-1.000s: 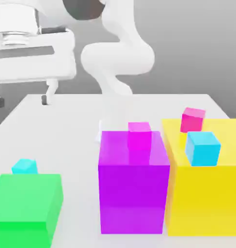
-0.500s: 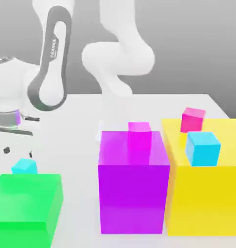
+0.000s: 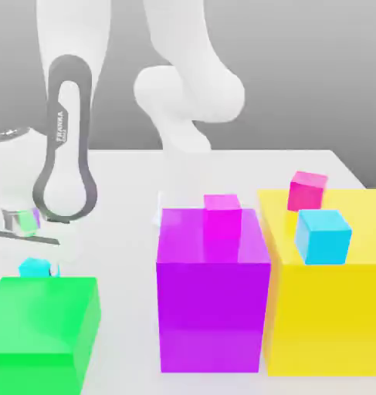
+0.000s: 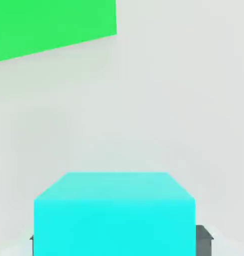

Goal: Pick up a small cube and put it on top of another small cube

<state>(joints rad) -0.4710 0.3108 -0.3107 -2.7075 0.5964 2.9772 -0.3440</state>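
Note:
The small cube point(image 3: 34, 268) is cyan-turquoise and sits on the white table just behind the big green block point(image 3: 41, 324), at the exterior view's left. My gripper point(image 3: 36, 261) has come straight down over it. In the hand view the small cube point(image 4: 113, 215) lies between the two dark fingertips point(image 4: 204, 238), which press against its opposite sides, so the gripper point(image 4: 117, 241) is shut on it. The cube still rests on the table. The green block point(image 4: 53, 22) shows beyond it in that view.
A purple block point(image 3: 214, 308) carries a small magenta cube point(image 3: 222, 204). A yellow block point(image 3: 330, 316) at the exterior view's right carries a sky-blue cube point(image 3: 323, 236) and a pink cube point(image 3: 307, 190). The arm's base point(image 3: 183, 100) stands at the back of the table point(image 3: 121, 193).
The hand swung from high at the back left down onto the small cube behind the green block. Its fingers went from wide open to shut against the cube's sides.

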